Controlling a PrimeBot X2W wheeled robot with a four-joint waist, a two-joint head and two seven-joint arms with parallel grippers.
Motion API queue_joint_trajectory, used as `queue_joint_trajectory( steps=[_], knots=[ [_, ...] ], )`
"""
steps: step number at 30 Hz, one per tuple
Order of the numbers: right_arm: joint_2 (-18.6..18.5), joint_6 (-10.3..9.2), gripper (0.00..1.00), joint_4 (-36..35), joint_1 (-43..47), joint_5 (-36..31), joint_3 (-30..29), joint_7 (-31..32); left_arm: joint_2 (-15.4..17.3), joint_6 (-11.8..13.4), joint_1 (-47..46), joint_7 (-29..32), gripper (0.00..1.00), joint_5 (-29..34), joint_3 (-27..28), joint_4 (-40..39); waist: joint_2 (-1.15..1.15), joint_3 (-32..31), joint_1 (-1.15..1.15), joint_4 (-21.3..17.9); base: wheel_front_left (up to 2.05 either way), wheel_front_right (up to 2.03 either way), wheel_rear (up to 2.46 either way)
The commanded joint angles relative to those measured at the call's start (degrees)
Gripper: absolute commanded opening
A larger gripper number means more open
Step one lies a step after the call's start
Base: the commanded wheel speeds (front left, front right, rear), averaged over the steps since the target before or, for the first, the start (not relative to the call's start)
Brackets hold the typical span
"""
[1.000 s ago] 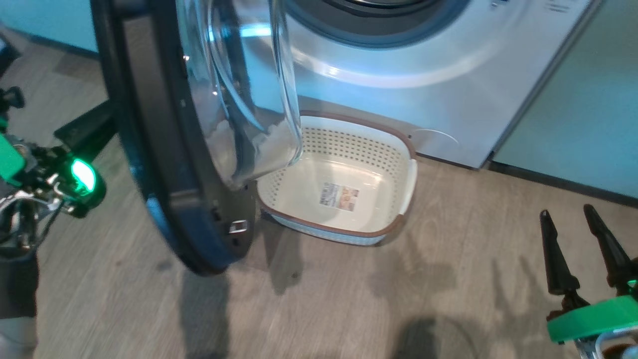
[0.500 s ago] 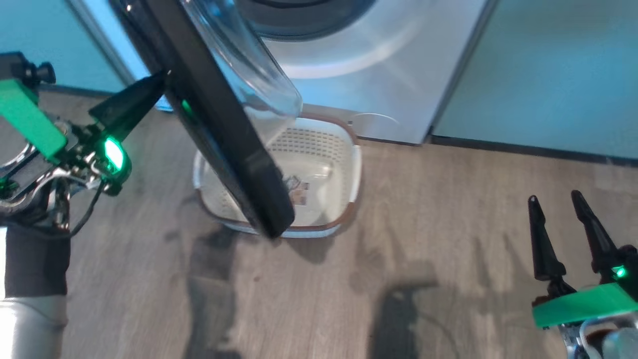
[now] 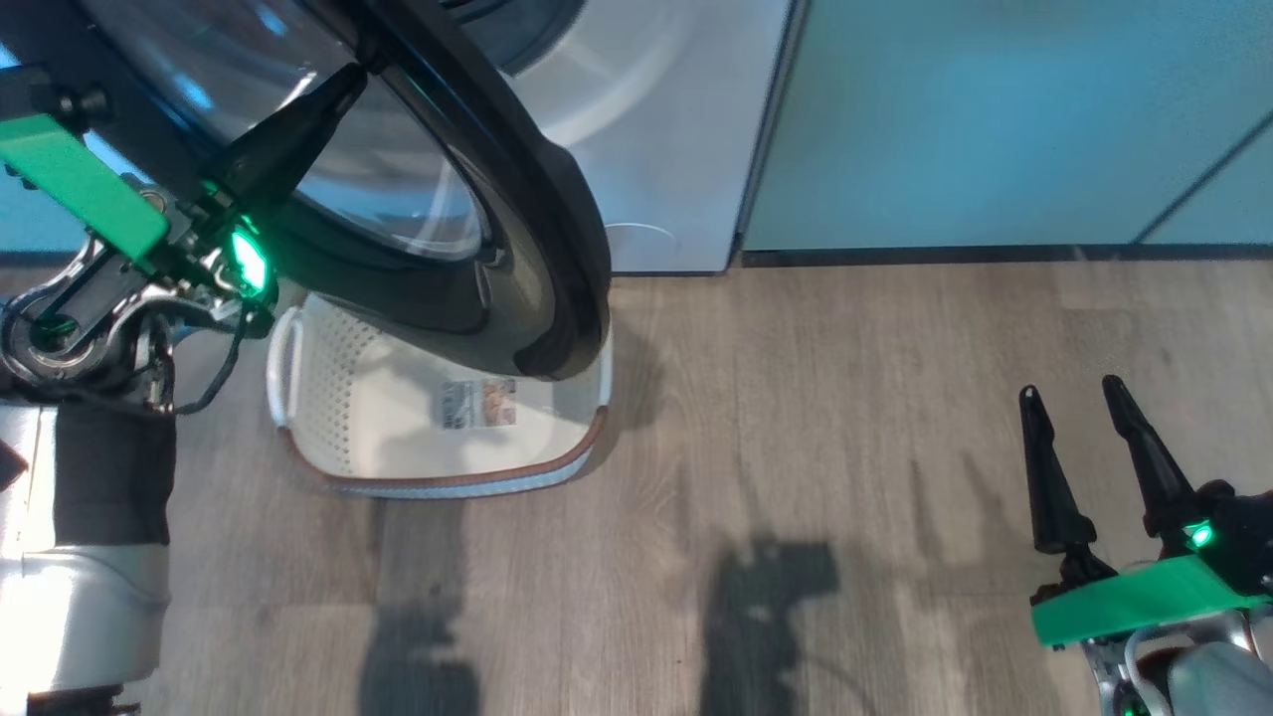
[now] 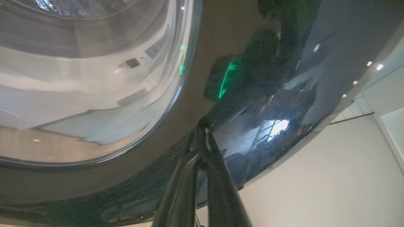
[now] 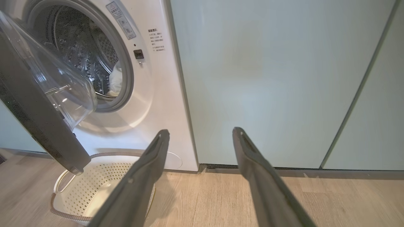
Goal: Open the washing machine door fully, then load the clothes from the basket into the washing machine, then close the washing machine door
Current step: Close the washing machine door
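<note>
Since the basket (image 3: 438, 484) on the floor (image 3: 845, 398) holds nothing but its label and a pale bit of the clothes (image 5: 116, 78) lies inside the drum, I judge that the washing machine door (image 3: 557, 229) is the thing I have to handle now. It hangs partly open at an angle off the white front of the washing machine (image 3: 676, 119). Its clear bowl faces the drum opening and its lower edge is over the basket. My left fingers (image 3: 298, 134) are closed together, gripping nothing, with their tips pressed against the outer face of the wide black rim, just beside the glass. My right fingers (image 3: 1046, 487) are spread open and empty, low over the floor and well apart from the machine, in front of the pale green cabinets (image 3: 995, 119). I expect the door to feel heavy and rigid, swinging freely on its hinge, with some resistance where the latch catches. The rim is glossy enough to mirror my own wrist, so a pointed push could skid sideways. I would keep contact on the black rim rather than the glass, towards the free edge away from the hinge, where leverage is best, and push square to the surface. There is no need to pinch anything, as a flat, steady press should do. The cloth sits near the drum's lip, and I cannot tell whether it clears the seal.
</note>
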Motion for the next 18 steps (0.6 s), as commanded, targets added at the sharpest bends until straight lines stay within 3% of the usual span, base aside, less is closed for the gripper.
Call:
queue_joint_trajectory(
  steps=[1,18],
  knots=[
    [-0.1,-0.16,1.0,-1.7,-1.8,0.6,1.0,-0.6,2.0,-0.5,-2.7,-0.5,0.0,1.0,2.8,-1.5,0.0,-0.1,0.0,-0.8,0.0,0.0,0.0],
    [0.2,-0.16,1.0,-2.0,-2.3,0.6,1.0,-0.6,1.3,-0.5,-2.9,-3.7,0.0,2.8,4.3,-0.8,0.0,-0.4,0.0,-1.9,0.0,0.0,0.0]
  ],
)
